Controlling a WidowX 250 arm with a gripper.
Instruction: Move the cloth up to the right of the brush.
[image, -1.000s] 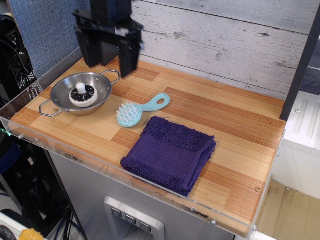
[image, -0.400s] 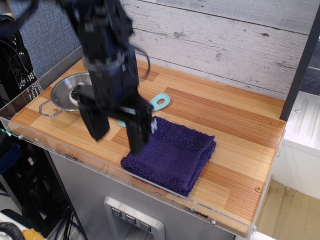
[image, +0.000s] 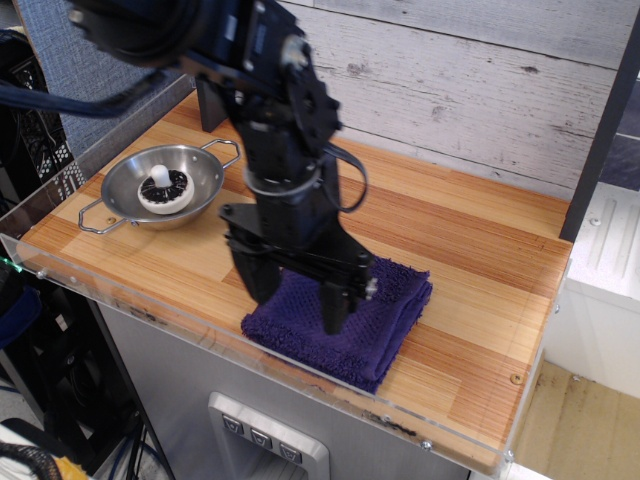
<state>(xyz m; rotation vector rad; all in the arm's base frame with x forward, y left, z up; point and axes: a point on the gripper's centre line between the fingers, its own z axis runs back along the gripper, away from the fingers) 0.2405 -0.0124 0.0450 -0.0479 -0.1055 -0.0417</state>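
The cloth (image: 370, 320) is deep purple with a nubby terry weave, and its fuzzy edges are the same purple. The gripper (image: 292, 300) and the arm (image: 270, 120) above it are black, with a black cable (image: 352, 180) looping at the side. The table (image: 470, 270) is striped wood, in bands of honey, orange and reddish brown, under a clear glossy edge. The bowl (image: 205, 170) is shiny silver steel with wire handles; inside it sits a white piece (image: 166, 190) with dark markings. The wall (image: 480, 80) is whitewashed grey planking with dark knots. A blue-grey woven panel (image: 90, 70) stands at the far left. The cabinet (image: 180, 370) below is grey.
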